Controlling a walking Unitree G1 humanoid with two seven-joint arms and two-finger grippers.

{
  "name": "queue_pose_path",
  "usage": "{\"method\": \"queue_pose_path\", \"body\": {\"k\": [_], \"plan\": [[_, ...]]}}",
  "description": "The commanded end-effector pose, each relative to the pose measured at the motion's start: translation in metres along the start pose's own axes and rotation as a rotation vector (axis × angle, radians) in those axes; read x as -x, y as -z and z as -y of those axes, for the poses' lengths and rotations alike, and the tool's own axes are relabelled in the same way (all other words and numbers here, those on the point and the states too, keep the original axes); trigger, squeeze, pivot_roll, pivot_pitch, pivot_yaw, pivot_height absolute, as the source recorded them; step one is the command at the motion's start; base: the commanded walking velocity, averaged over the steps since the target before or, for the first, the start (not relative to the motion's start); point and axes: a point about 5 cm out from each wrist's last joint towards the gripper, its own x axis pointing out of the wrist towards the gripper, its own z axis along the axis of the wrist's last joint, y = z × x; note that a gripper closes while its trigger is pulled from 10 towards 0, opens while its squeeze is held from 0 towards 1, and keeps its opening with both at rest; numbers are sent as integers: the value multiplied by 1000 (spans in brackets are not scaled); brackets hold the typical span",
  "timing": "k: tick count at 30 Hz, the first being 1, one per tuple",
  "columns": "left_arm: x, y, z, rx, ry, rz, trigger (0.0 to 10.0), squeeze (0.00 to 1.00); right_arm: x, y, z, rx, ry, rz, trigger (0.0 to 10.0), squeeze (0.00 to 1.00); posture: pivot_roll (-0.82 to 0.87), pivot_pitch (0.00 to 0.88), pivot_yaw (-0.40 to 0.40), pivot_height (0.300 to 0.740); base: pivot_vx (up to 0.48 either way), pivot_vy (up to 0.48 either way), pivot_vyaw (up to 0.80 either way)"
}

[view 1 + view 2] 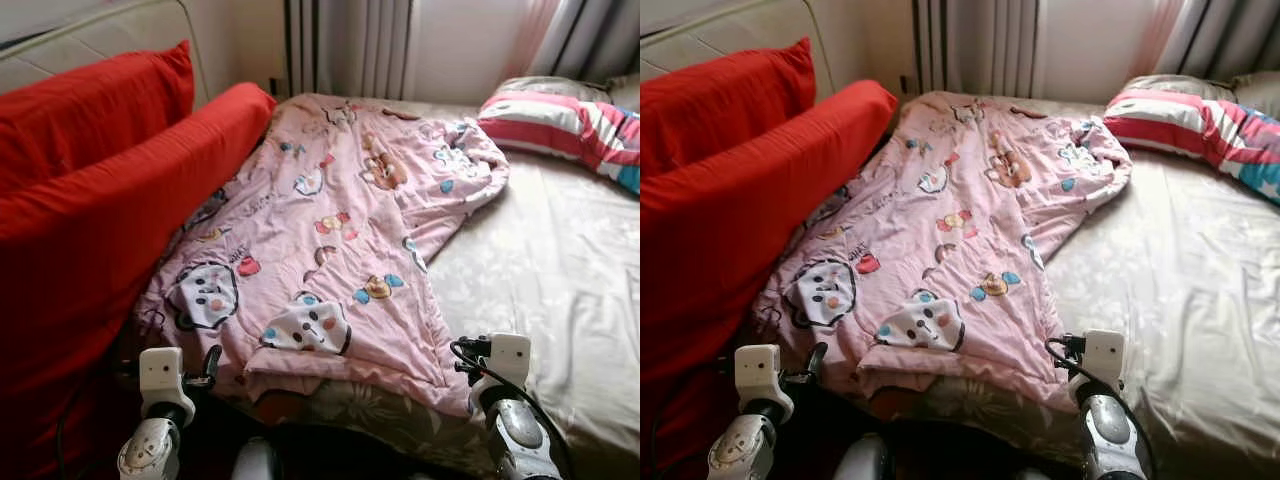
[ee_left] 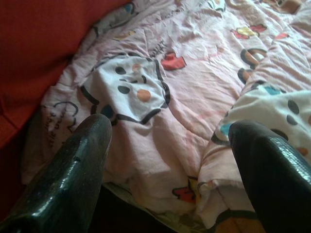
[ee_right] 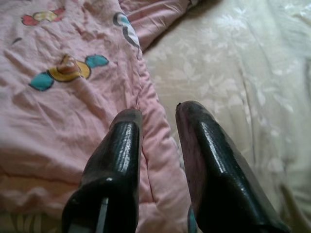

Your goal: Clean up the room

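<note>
Left end effector [image 2: 167, 160], fingers wide apart, hovers over the rumpled pink cartoon-print quilt [image 1: 340, 230] at the bed's [image 1: 560, 270] near edge; right end effector [image 3: 158, 121], fingers slightly parted, straddles its hem.

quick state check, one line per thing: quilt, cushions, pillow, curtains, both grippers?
pink quilt: spread lengthwise, rumpled, not folded
red cushions: leaning along the bed's left side
striped pillow: lying at the far right corner
curtains: drawn
left gripper: open, above the quilt's near edge
right gripper: slightly open, straddling the quilt's right hem
</note>
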Motion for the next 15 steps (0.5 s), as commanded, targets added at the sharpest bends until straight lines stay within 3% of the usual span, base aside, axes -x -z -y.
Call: {"method": "queue_pose_path", "body": {"k": [1, 15], "plan": [[-1, -3, -2, 2, -3, 4, 10000, 0, 1, 3, -2, -2, -6, -12, 10000, 0, -6, 49, 20, 618, 0, 0, 0], [-2, -3, -1, -2, 13, -4, 10000, 0, 1, 6, -9, -8, -21, -30, 10000, 0, -8, 59, 34, 618, 0, 0, 0]]}}
